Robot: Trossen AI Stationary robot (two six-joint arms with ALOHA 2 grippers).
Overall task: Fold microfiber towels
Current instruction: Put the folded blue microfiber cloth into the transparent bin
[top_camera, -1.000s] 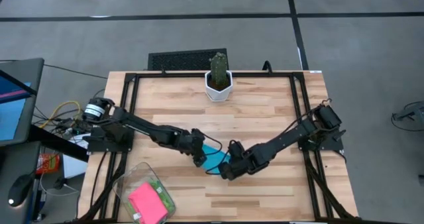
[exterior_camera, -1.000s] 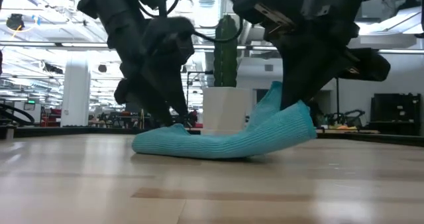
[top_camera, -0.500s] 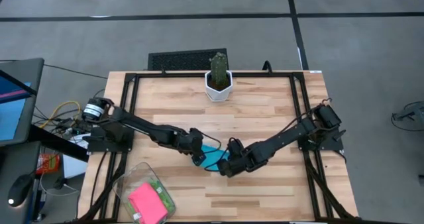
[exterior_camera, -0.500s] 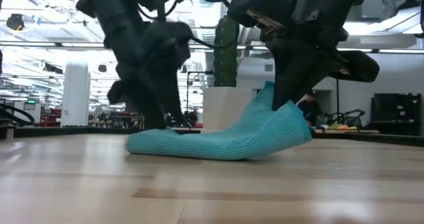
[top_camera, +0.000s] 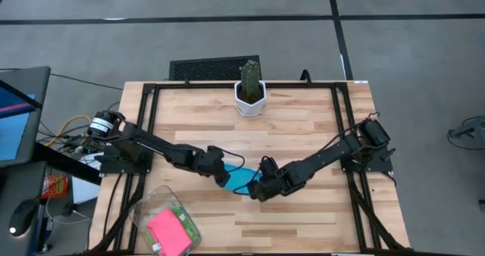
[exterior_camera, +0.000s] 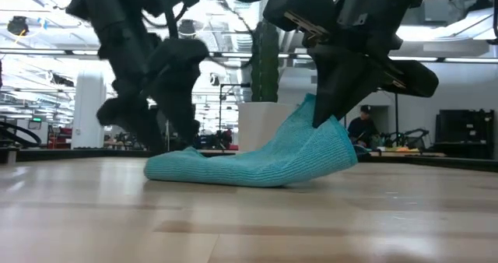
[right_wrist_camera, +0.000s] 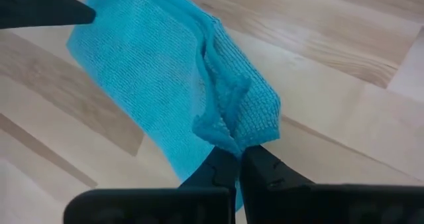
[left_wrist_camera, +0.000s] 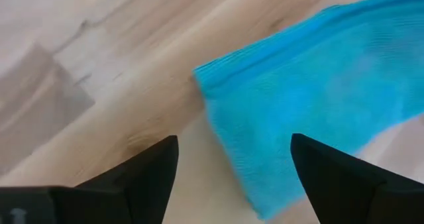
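Containers come first: one clear plastic bin point(top_camera: 165, 227) sits at the near left corner of my tabletop point(top_camera: 303, 135), tilted askew to the edges. Inside it I see one hot pink towel point(top_camera: 168, 232) lying on top and a sliver of light green towel point(top_camera: 182, 213) at its far side; how many cloths are stacked beneath them I cannot tell. One white pot point(top_camera: 249, 98) stands at the far edge of the tabletop, holding a single green cactus point(top_camera: 250, 73).

Counting the cloths in the open: one sky blue towel point(exterior_camera: 249, 162), lying near the middle of the tabletop, well apart from the bin and the pot. It is folded over on itself. One end rests flat on the wood, and the other end is raised off the surface.

My right hand point(right_wrist_camera: 238, 159) is pinched closed on a bunched corner of that blue towel, and this is the raised end. My left hand point(left_wrist_camera: 232, 159) hovers just off the opposite, flat end with its fingers point(left_wrist_camera: 142, 174) spread apart and nothing between them; bare wood and the towel's edge show in the gap. From the low camera it hangs just above the tabletop beside the cloth's low end.

So I count two arms at work, one bin, one potted cactus, and three towels showing: one blue, one pink, one green.
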